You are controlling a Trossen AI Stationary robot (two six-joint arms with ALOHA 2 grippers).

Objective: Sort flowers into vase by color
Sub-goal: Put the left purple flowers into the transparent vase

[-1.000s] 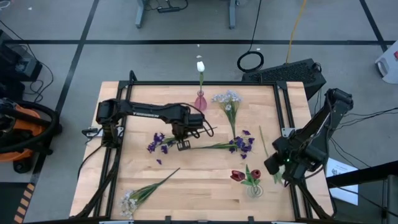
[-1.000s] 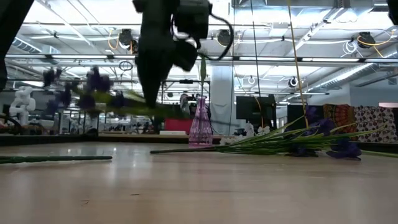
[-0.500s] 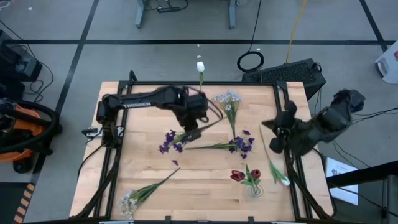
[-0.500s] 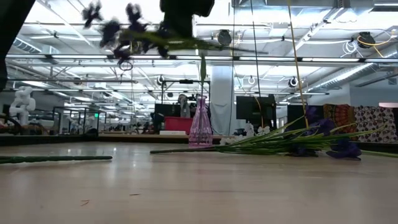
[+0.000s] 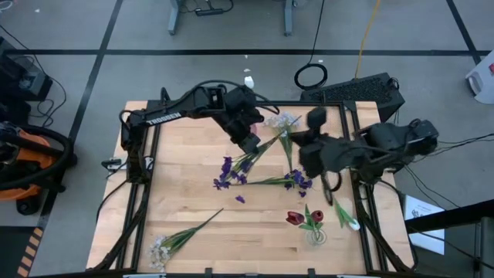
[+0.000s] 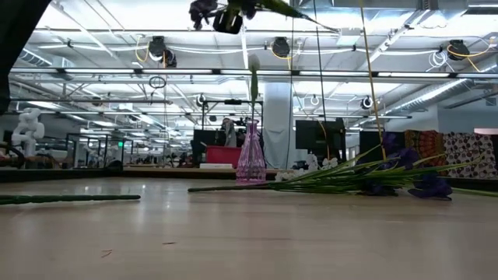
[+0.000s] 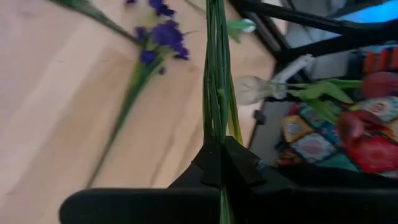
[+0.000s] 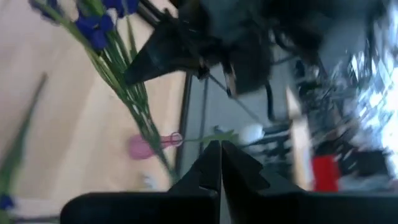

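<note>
From above, the left gripper (image 5: 251,145) hangs over the far middle of the counter (image 5: 177,201), jaws clamped on the stems of a purple bunch (image 5: 231,170) whose blossoms dangle toward the near side. The right gripper (image 5: 307,154) reaches in from the right, close beside the left one, jaws pressed together and holding nothing that can be seen. A second purple bunch (image 5: 297,179) lies flat on the counter just under it. A white spray (image 5: 282,121) lies near the far edge, another white spray (image 5: 162,249) at the near left corner. Red tulips (image 5: 297,218) stand in a clear vase (image 5: 316,235) at the near right, and a white tulip (image 5: 345,218) lies just beside it. Another white tulip (image 5: 248,80) shows beyond the far edge.

In the low view, the held purple bunch (image 6: 233,9) sits at the top edge. A pink vase (image 6: 250,155) stands at the back with a white tulip (image 6: 253,82) upright in it. The lying purple bunch (image 6: 366,175) stretches across the right.

The left wrist view shows the jaws closed tight on green stems (image 7: 216,74), with the purple bunch (image 7: 158,43) on the counter beyond and the red tulips (image 7: 364,124) in the clear vase (image 7: 252,89).

The right wrist view shows its own jaws closed on nothing, the left gripper (image 8: 130,78) holding the purple bunch (image 8: 99,28), and the pink vase (image 8: 149,146) behind.
</note>
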